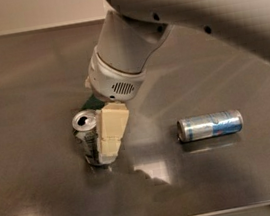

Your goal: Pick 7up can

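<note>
- The end effector (105, 150) stands low against the 7up can (84, 130), closing off its right side.
- The arm (130, 45) blocks the way from above.
- A green object (89, 102) lies just behind the can.
- A silver-and-blue can (210, 125) lies well apart to the right.
- The surface (22, 96) is open to the left and in front.

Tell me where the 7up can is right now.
In the camera view the 7up can stands upright left of centre on the dark table, with the gripper low at its right side; the silver-and-blue can lies farther right.

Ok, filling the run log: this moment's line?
stage: pre-grasp | gripper: low, beside 7up can | 7up can: upright on table | silver-and-blue can: lying apart
</note>
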### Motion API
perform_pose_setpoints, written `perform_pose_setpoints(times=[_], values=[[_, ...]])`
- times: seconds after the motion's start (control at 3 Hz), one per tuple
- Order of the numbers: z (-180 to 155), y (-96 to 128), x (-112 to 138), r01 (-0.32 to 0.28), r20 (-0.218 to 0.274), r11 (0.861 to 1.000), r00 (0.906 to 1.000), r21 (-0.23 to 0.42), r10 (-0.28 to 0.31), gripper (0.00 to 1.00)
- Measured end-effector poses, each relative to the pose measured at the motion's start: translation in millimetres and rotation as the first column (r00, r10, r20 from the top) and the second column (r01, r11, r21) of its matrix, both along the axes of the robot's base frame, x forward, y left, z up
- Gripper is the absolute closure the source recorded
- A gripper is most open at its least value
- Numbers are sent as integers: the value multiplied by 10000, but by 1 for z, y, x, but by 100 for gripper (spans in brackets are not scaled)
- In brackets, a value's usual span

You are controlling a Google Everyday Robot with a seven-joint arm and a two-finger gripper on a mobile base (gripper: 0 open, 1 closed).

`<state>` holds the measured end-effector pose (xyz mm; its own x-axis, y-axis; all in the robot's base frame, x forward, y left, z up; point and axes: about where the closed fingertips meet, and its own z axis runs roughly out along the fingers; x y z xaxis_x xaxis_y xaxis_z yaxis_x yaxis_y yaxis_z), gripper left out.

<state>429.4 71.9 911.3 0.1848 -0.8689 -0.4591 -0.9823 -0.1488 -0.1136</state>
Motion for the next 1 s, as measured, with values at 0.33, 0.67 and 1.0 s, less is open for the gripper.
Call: perform_pose_setpoints(times=[0.33,0.67,1.0], values=[[-9,17,-12,-405,-137,9992,9991,33,405,0],[-13,25,-15,-609,-57,9981,9981,68,609,18],[-13,25,-15,-623,38,9980,9981,133,623,42]])
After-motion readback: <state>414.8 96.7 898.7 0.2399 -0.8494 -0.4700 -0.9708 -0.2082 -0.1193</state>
